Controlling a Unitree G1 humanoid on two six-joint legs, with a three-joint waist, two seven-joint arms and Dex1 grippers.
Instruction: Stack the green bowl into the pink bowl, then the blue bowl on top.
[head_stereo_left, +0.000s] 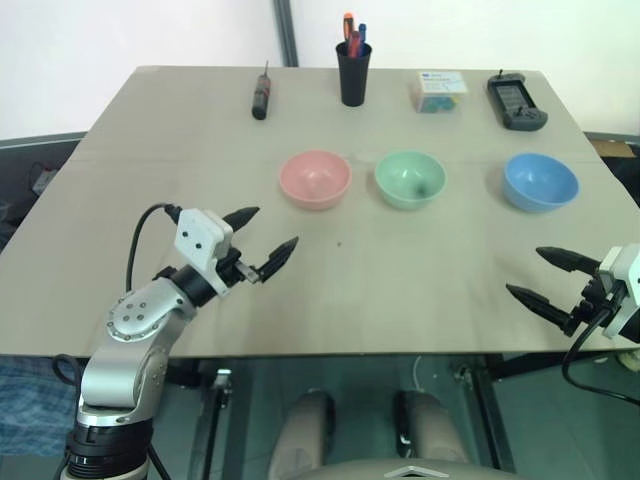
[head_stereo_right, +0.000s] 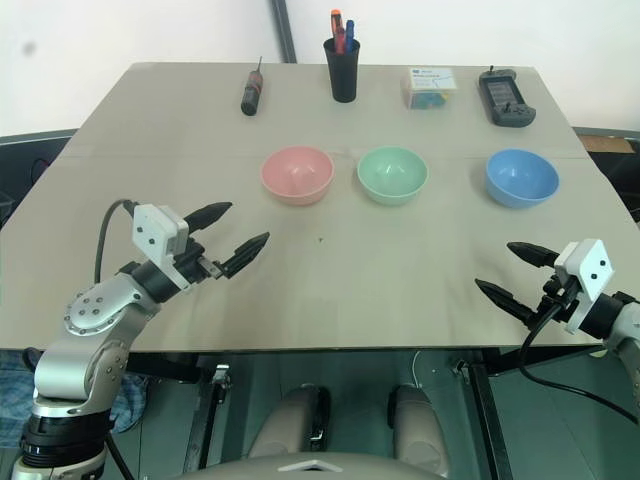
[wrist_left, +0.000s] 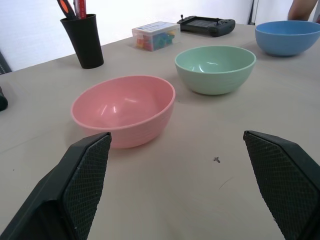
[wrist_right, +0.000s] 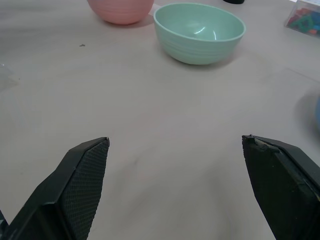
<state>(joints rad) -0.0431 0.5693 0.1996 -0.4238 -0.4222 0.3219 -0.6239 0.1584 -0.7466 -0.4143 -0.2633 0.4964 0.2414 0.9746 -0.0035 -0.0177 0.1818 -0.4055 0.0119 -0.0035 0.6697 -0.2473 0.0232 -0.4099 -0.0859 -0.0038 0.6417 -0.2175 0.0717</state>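
Both hands are nearest me, left hand (head_stereo_left: 258, 244) and right hand (head_stereo_left: 548, 276), fingers wide apart, holding nothing. Nothing's stacked yet: small pale pink plastic bowl (head_stereo_left: 315, 179) at 11 o'clock, mint-green bowl (head_stereo_left: 410, 179) at 12, sky-blue bowl (head_stereo_left: 541, 182) at 2, separate on the desk (head_stereo_left: 400, 270).

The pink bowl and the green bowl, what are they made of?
Both look like plastic. The pink bowl is smooth, slightly glossy, with soft light spots inside. The green bowl has the same smooth shine and faint rings round its outside.
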